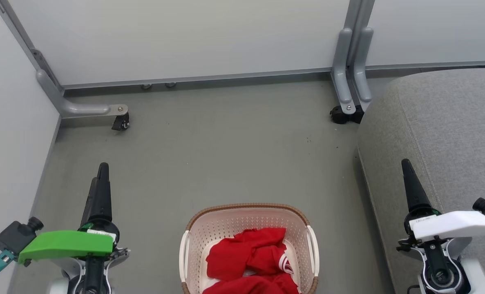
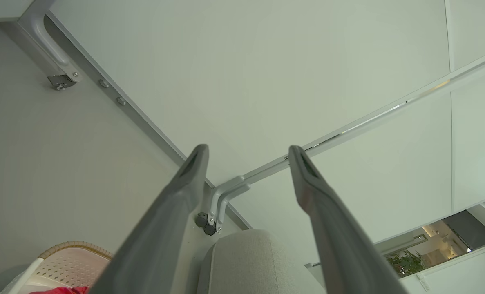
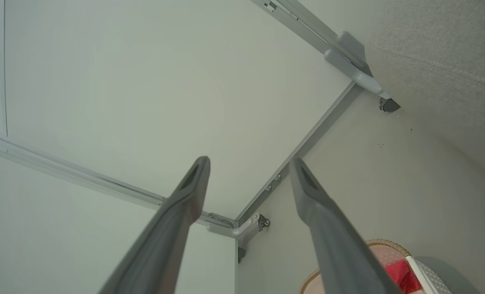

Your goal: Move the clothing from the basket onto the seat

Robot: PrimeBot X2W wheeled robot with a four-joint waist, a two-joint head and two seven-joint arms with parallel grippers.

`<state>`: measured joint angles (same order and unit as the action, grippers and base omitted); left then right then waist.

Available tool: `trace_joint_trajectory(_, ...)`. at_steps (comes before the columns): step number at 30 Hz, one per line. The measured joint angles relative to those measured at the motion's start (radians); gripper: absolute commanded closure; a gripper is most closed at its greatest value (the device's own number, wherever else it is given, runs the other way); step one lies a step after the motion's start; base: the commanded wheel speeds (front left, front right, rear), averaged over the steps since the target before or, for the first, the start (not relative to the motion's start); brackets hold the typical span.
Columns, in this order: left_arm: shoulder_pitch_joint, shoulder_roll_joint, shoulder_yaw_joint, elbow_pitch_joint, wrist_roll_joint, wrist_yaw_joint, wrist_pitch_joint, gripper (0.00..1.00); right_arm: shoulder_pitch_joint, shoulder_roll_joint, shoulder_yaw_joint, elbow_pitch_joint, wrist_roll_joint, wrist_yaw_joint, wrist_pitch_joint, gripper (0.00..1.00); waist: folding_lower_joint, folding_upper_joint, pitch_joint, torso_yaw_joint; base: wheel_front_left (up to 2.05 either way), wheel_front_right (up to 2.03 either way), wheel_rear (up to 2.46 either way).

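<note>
Head view: clothing (image 1: 246,255) heaped in basket (image 1: 248,206) at 6 o'clock; 4 o'clock from left claw (image 1: 99,171), 8 o'clock from right claw (image 1: 405,162); both spread wide, empty, equally near; seat (image 1: 450,122) at 3 o'clock.

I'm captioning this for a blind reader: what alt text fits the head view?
Red clothing lies crumpled in a cream basket on the grey floor, between the left gripper and the right gripper. A grey seat stands at the right, and white partition panels stand behind.
</note>
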<state>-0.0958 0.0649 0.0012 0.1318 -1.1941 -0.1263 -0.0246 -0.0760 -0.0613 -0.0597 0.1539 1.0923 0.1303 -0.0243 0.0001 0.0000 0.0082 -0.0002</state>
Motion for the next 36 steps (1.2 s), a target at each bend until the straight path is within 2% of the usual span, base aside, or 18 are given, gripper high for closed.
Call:
trace_joint_trajectory(19,-0.009,0.028,-0.062,-0.032,0.318,0.000,-0.066,0.00,0.000,-0.006,0.026,-0.029,-0.351,0.000,-0.066,0.00,0.0000,0.0000,0.000,-0.001,0.00,0.00,0.00)
trace_joint_trajectory(36,-0.009,0.045,-0.102,-0.004,0.536,-0.001,-0.113,0.00,0.005,-0.003,0.040,-0.031,-0.610,0.000,-0.113,0.00,0.0000,0.0000,0.000,-0.002,0.00,0.00,0.00)
